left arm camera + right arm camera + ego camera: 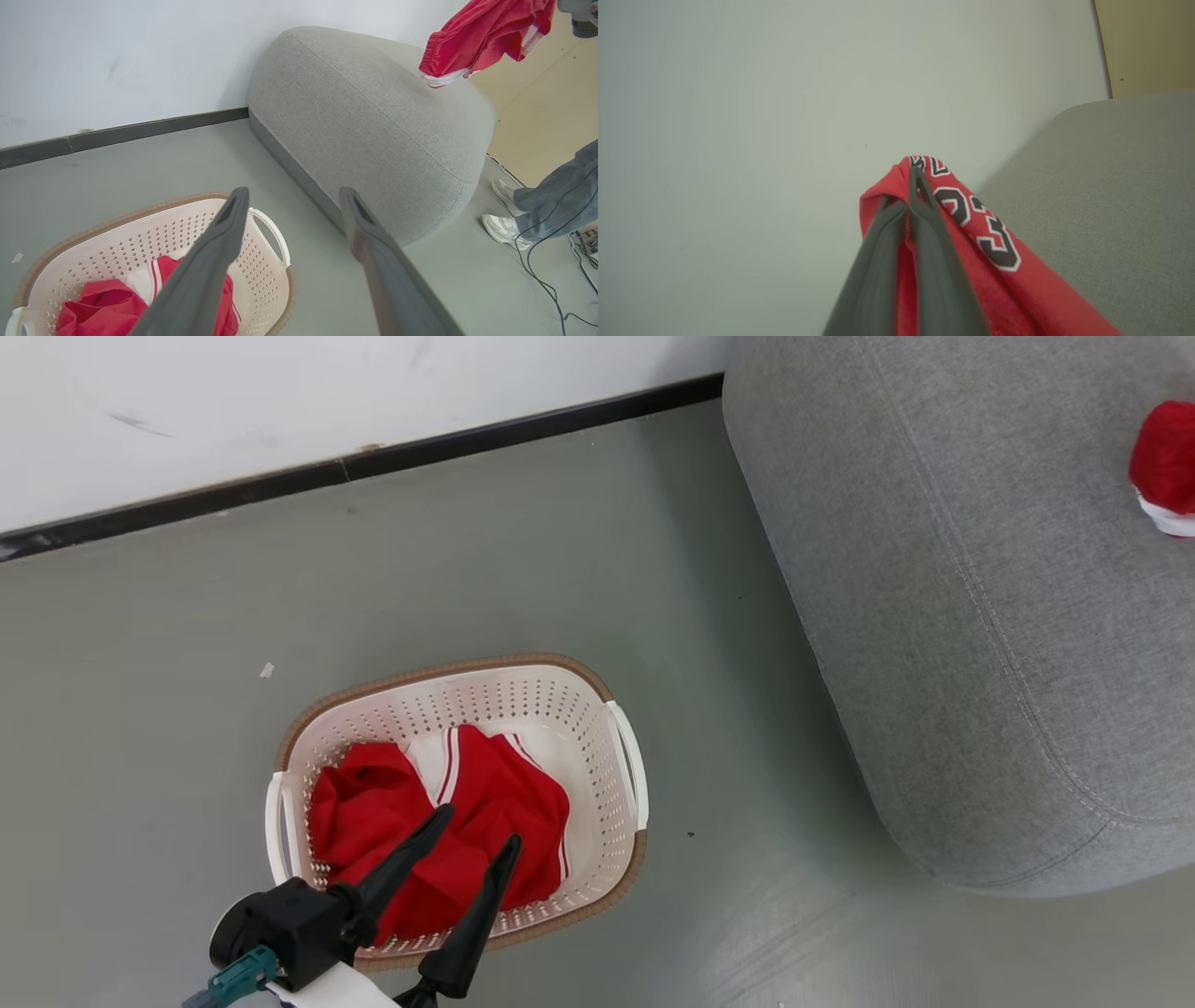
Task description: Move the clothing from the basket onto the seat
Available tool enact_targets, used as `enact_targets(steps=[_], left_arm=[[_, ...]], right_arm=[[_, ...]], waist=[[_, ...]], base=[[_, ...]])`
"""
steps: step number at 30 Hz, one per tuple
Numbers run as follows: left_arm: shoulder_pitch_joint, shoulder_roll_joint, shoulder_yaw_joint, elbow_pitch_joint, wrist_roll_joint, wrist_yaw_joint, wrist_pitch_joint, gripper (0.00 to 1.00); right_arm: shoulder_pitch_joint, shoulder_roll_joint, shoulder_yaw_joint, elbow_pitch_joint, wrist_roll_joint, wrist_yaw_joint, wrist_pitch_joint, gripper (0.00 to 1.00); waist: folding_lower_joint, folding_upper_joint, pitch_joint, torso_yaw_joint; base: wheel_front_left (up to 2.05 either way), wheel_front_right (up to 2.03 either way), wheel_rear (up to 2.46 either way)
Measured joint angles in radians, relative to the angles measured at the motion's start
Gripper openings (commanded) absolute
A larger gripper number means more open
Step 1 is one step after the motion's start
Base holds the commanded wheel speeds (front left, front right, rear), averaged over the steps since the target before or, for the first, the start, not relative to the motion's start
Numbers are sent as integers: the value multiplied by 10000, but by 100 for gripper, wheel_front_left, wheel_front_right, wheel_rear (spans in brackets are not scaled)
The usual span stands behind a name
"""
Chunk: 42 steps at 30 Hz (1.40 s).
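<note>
The cream basket (560, 709) stands on the grey floor with a red, white-striped piece of clothing (495, 793) crumpled inside. My left gripper (480, 825) hovers open over the basket's near side, nothing between its fingers; in the left wrist view this gripper (294, 191) spreads above the basket (163, 233) and the red cloth (103, 308). My right gripper (911, 186) is shut on the red jersey (985, 233), lettered "23" in black. The jersey (486, 32) hangs over the far end of the grey seat (364, 116). The head view catches the jersey (1167, 457) above the seat (980, 569).
A white wall with a dark baseboard (373, 462) runs behind the basket. A person's legs and white shoes (504, 228) stand to the right of the seat, with cables (546, 280) on the floor. A small white scrap (267, 669) lies left of the basket.
</note>
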Motion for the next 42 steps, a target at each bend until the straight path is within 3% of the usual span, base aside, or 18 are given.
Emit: enact_targets(steps=[14,27,42], left_arm=[[116,481,272,-395,4,150,268,100],[287,907,623,-1032,13,357,489,100],[299,1135,1026,-1622,35,587,514,100]], right_arm=[[-357,63,-138,640,-259,0,-2,0],[-371,704,-234,1383,-337,0,-63,0],[-287,995,-1039,2780,-1070,0,-196,0]], waist=[[0,0,715,-60],[0,0,1557,-217],[0,0,2398,-389]], base=[[0,0,0],[0,0,0],[0,0,0]])
